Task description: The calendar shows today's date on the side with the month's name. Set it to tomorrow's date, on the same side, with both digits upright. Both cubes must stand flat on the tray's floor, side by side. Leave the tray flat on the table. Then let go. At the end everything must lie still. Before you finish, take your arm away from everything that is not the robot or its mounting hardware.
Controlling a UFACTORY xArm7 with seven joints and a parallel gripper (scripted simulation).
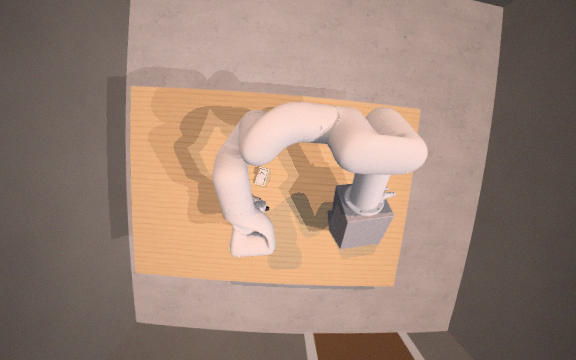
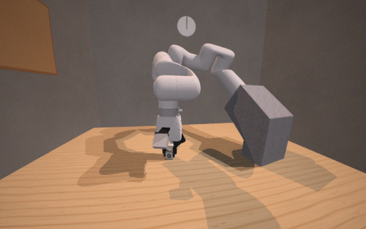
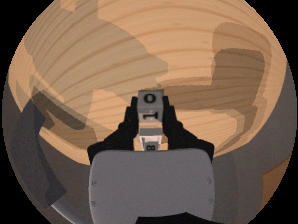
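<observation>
Grey cube with black digits (image 2: 169,155) (image 3: 150,104): pinched at the fingertips of the black-fingered gripper (image 1: 263,205) (image 2: 169,153) (image 3: 150,104), opening about a third. 0 and 1 faces legible; whether the cube touches the wooden table (image 1: 168,250) (image 2: 75,203) (image 3: 190,30), cannot tell. Small pale calendar tray (image 1: 256,181) (image 2: 170,145) (image 3: 150,131): 12 o'clock of gripper, top view. Judgement: settle digit orientation first, keep grip square, lower vertically, release only once flat. Fingers may clip tray edge or neighbouring cube. Grey block pedestal (image 1: 362,232) (image 2: 278,140), 3 o'clock, well apart; more room towards 9.
</observation>
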